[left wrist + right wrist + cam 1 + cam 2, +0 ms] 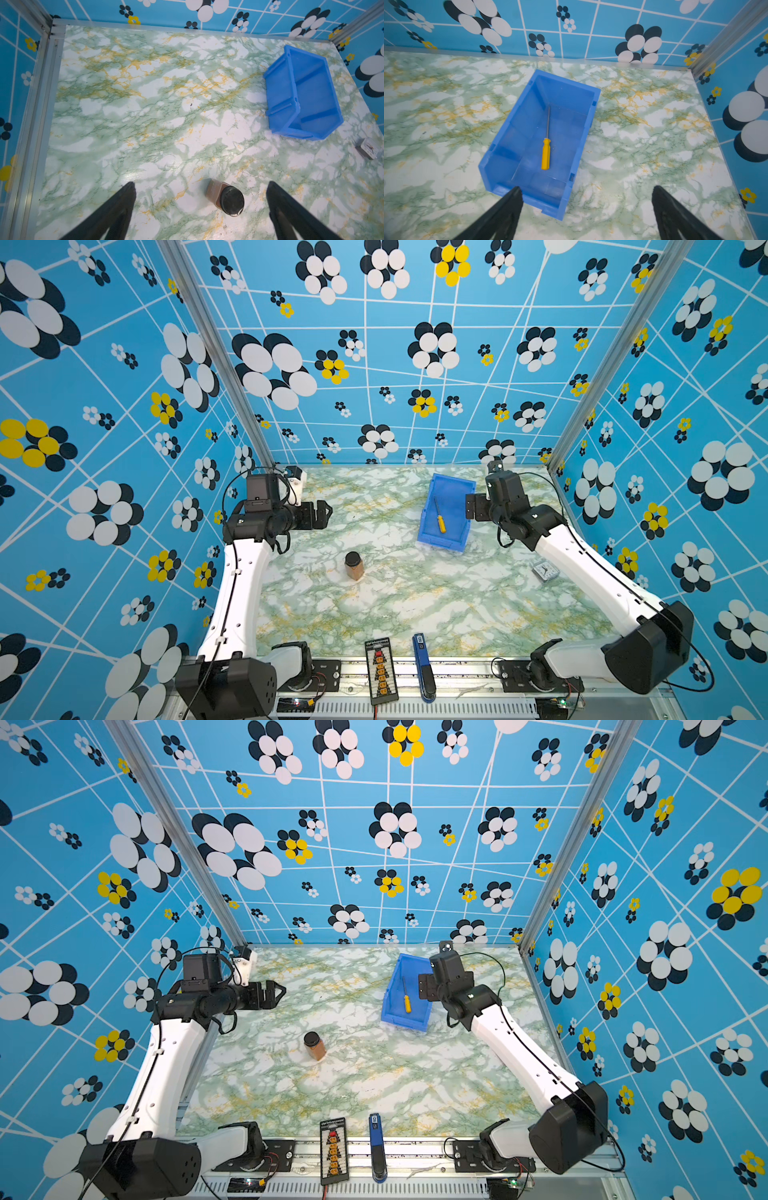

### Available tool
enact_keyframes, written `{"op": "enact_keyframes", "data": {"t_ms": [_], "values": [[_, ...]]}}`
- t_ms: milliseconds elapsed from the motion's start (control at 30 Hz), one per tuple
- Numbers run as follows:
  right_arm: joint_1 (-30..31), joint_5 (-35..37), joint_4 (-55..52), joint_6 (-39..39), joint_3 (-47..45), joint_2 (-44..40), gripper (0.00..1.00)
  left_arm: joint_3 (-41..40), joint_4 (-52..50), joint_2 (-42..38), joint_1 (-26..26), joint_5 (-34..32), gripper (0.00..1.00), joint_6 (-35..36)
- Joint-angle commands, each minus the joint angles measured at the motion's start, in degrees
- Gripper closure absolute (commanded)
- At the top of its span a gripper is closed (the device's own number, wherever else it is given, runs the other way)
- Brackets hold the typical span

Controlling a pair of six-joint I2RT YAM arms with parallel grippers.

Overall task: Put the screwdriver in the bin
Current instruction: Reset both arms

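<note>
Green-and-white marbled tabletop (415, 605) carries everything. On its right edge the right arm reaches in from the near corner, forearm sloping up, wrist turned toward the table's middle. The right gripper (586, 188) hangs beside the bin's right wall, fingers spread wide, nothing between them. Along the left edge the left arm is folded up, with the left gripper (200, 184) likewise wide apart and empty, pointing across the table. Bright blue rectangular plastic bin (440, 544) sits toward the far right corner, low lip facing the near edge. Brown jar (354, 566) with black lid stands left of centre, well apart from the bin. Small screwdriver (546, 143), yellow plastic handle and thin dark metal shaft, lies flat on the bin floor, handle toward the lip, apparently clear of the walls. My read: task looks done. Tool looks light, stiff, smooth, prone to rolling. If a regrasp comes up, pinch across the handle, not the thin shaft.
</note>
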Motion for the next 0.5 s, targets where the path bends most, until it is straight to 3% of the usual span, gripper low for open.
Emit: {"op": "enact_keyframes", "data": {"t_ms": [0,267,467], "values": [[-0.6,5.8,6.3,0.1,-5.2,-4.0,0.01,-3.0,3.4,1.1,2.7,0.9,0.01,-3.0],[-1.3,5.3,5.7,1.3,-10.3,-6.3,0.01,-16.1,18.5,-2.5,3.4,-7.1,0.01,-4.1],[-1.4,6.3,19.6,-3.5,-21.7,-8.5,0.01,-30.0,37.4,-6.4,3.4,-12.7,0.01,-2.6]]}}
